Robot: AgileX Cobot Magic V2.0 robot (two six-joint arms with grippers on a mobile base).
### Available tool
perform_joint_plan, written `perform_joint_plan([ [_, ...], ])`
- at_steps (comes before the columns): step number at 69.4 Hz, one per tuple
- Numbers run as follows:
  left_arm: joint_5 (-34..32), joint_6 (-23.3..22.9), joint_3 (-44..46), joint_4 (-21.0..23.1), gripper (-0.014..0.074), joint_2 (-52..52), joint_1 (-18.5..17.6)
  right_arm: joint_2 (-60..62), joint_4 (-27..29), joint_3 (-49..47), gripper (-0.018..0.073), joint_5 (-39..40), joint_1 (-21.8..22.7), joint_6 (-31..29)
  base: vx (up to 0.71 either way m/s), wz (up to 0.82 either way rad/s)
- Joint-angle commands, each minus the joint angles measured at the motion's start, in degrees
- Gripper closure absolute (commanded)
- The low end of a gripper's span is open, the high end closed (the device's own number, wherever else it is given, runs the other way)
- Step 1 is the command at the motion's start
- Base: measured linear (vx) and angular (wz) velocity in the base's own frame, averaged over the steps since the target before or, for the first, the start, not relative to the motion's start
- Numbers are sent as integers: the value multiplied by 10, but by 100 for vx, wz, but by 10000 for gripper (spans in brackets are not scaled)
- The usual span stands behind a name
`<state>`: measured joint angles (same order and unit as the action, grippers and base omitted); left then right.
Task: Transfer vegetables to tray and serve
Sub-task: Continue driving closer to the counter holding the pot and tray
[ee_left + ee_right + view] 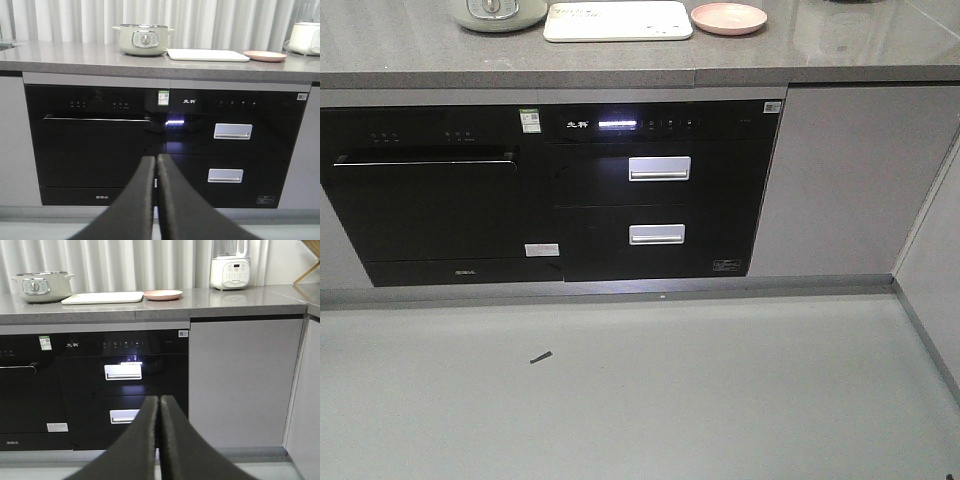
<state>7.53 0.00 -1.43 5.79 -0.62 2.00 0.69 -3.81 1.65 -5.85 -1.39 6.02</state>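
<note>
Left gripper (156, 161) and right gripper (159, 400) pressed closed; tray (102, 297) well apart, up on counter (225, 306), beside pink plate (163, 294).

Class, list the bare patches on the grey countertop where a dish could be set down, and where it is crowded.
Bare: grey countertop between round pink plate and white blender; also left of pale green pot. Crowded: pot, cream-white rectangular tray and plate sit close together.

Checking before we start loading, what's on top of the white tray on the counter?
Nothing visible: the tray looks bare from the front camera, though its far edge is cropped there. Both wrist views see it nearly edge-on, with nothing rising above its rim.
</note>
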Motion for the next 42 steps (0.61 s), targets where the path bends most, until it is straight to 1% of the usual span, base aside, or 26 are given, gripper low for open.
perform_joint_plan([
  [1,-42,0,-6,4,603,-3,2,1,-4,4,564,45,3,0,5,-2],
  [42,-42,0,-6,4,603,-3,2,1,-4,4,564,45,3,0,3,-1],
])
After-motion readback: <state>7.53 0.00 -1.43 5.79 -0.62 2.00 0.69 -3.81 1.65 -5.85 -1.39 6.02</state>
